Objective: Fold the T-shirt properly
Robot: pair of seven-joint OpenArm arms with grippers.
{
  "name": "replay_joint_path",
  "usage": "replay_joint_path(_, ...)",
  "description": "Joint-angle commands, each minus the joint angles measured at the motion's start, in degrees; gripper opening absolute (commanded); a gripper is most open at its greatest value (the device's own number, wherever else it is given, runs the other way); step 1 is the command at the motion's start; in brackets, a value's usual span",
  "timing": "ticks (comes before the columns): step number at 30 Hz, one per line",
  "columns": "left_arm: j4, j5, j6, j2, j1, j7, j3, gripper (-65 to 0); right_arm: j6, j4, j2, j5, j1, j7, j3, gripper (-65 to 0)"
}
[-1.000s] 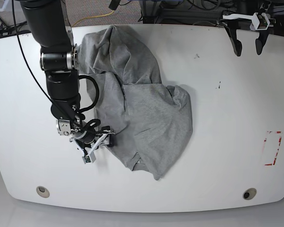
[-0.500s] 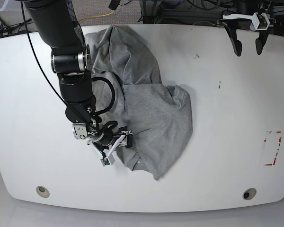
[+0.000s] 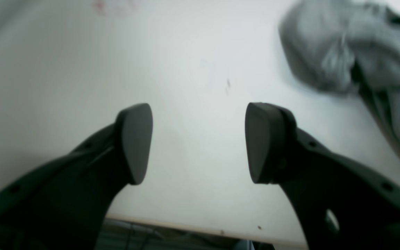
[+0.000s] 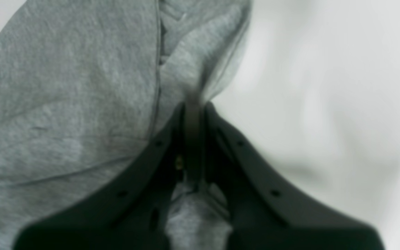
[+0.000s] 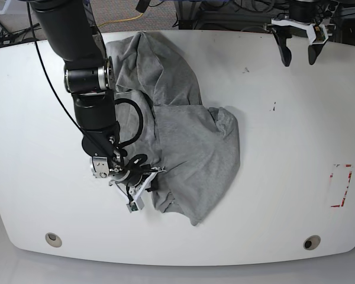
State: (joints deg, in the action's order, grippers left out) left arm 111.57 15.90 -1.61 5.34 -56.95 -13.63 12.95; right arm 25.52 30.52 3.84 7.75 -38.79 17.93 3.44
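We see the soft heather-grey T-shirt (image 5: pixel 183 142) lying rumpled on the smooth white tabletop (image 5: pixel 296 148). Our right hand (image 5: pixel 149 176) pinches its knit edge tight; our left hand (image 5: pixel 298 54) hangs spread wide, holding nothing.

The soft knit short-sleeved T-shirt (image 5: pixel 189 142) is light heather grey, finely speckled. The smooth table (image 5: pixel 284 148) is white, with a red dashed rectangle marking (image 5: pixel 341 185). Both grippers' fingers (image 3: pixel 135 142) are matte black.
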Motion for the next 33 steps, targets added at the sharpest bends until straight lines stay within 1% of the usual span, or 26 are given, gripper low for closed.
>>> replay_joint_path(1,1.4,0.1,0.0,0.3,2.4,3.6,-1.5,-26.1,0.2,8.9,2.2,1.1,-3.8,4.0,-0.1,-65.0)
replay_joint_path(3,1.4,0.1,0.0,0.3,3.5,5.5,-2.4,-26.1,0.2,15.5,2.5,1.1,-3.8,7.7,-0.1,-65.0)
replay_joint_path(6,1.3,0.1,0.0,0.3,4.6,5.8,-3.9,-26.1,0.2,26.0,2.7,1.1,-3.9,12.4,-0.1,-65.0)
replay_joint_path(9,0.9,0.0,-0.1,0.5,5.9,5.9,-5.8,-26.1,0.5,34.0,2.7,1.0,-4.9,16.0,-0.1,-65.0)
replay_joint_path(11,0.8,0.0,-0.1,1.7,7.1,6.4,-7.6,-26.1,0.5,38.3,2.7,1.0,-5.6,18.5,-0.1,-65.0)
replay_joint_path(13,0.8,0.0,-0.1,4.0,8.6,9.5,-10.9,-26.1,0.5,42.0,2.7,1.0,-6.7,20.3,-0.1,-65.0)
replay_joint_path(15,1.0,0.1,0.0,5.7,10.8,12.0,-13.3,-26.1,0.5,44.5,2.7,1.1,-7.9,21.6,0.0,-65.0)
replay_joint_path(18,1.0,0.1,0.1,6.5,14.5,14.1,-17.3,-26.1,0.5,47.9,2.7,1.1,-9.9,23.6,0.0,-65.0)
replay_joint_path(20,1.0,0.1,0.2,6.6,16.4,14.8,-19.1,-26.1,0.6,49.0,2.7,1.1,-11.1,24.2,0.0,-65.0)
replay_joint_path(24,0.9,0.1,0.1,6.5,21.3,19.7,-22.2,-26.1,0.6,50.8,2.7,1.1,-14.0,25.0,1.2,-65.0)
replay_joint_path(27,0.8,0.0,0.1,6.5,24.6,22.8,-24.9,-26.1,0.6,52.2,4.4,1.3,-15.9,25.7,3.6,-65.0)
replay_joint_path(29,0.7,0.0,0.1,6.5,25.7,24.0,-26.5,-26.1,0.6,53.9,4.7,1.2,-16.9,26.4,4.3,-65.0)
replay_joint_path(33,-1.5,0.0,0.1,6.2,28.9,24.5,-29.2,-26.1,0.6,55.1,4.8,1.2,-19.1,27.6,4.5,-65.0)
